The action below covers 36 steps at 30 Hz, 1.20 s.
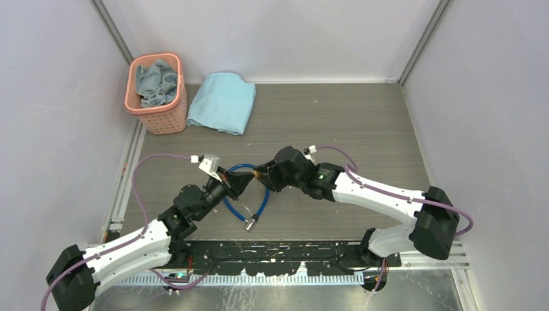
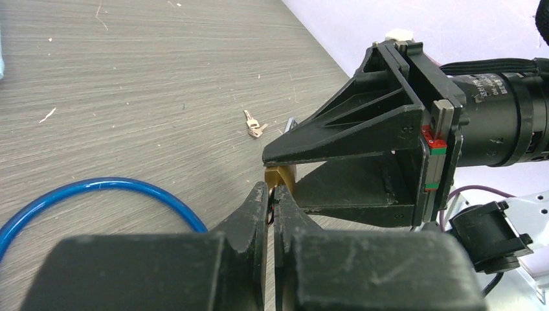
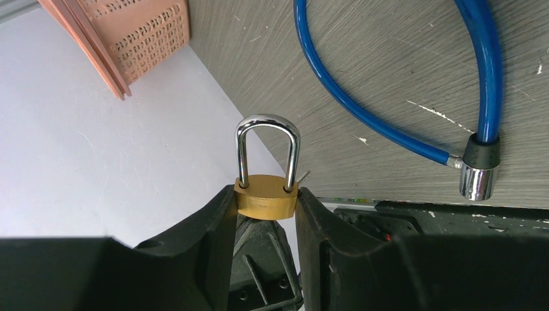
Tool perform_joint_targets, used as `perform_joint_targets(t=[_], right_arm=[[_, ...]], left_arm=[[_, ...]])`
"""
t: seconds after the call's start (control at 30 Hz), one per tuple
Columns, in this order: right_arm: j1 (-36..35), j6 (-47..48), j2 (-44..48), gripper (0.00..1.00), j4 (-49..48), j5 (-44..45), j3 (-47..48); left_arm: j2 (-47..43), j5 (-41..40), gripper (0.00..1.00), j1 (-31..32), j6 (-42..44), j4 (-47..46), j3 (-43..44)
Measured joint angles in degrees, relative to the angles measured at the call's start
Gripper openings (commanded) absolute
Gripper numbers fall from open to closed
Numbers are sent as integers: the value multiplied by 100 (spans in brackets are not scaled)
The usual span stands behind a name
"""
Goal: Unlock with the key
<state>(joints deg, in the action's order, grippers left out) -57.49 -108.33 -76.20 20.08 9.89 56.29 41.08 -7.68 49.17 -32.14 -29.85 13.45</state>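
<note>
My right gripper [image 1: 264, 175] is shut on the small brass padlock [image 3: 265, 201] and holds it above the table. Its silver shackle [image 3: 267, 123] has both legs seated in the body. My left gripper [image 1: 248, 180] meets it tip to tip. In the left wrist view its fingers [image 2: 256, 207] are shut on a thin dark piece, seemingly the key [image 2: 271, 205], right under the padlock's brass body [image 2: 283, 175]. Most of the key is hidden between the fingers. The blue cable [image 1: 231, 208] lies looped on the table beneath both grippers.
A small pair of spare keys [image 2: 254, 126] lies on the table beyond the grippers. The cable's silver metal end [image 1: 249, 225] points at the near edge. A pink basket [image 1: 157, 116] with cloths and a folded blue towel [image 1: 223, 100] sit at the back left.
</note>
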Motion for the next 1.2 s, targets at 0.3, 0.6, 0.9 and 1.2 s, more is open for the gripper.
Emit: perform_joint_targets(t=[0.3,0.6,0.9,1.2], right_arm=[[-44,-4,-46,1,-35,-11,0],[-52,0,-76,1,-26,-13,7],[-57,20,-107,1,210,-31,83],[-68,125,-107,1,566,-52,234]], left_arm=[[-160,26,0,13,273,-37,-122],[-157,72,0,46,673,-221,-219],[-122,149,0,195,1316,-420,-310],[-120,173,0,398,1980,-422,-310]])
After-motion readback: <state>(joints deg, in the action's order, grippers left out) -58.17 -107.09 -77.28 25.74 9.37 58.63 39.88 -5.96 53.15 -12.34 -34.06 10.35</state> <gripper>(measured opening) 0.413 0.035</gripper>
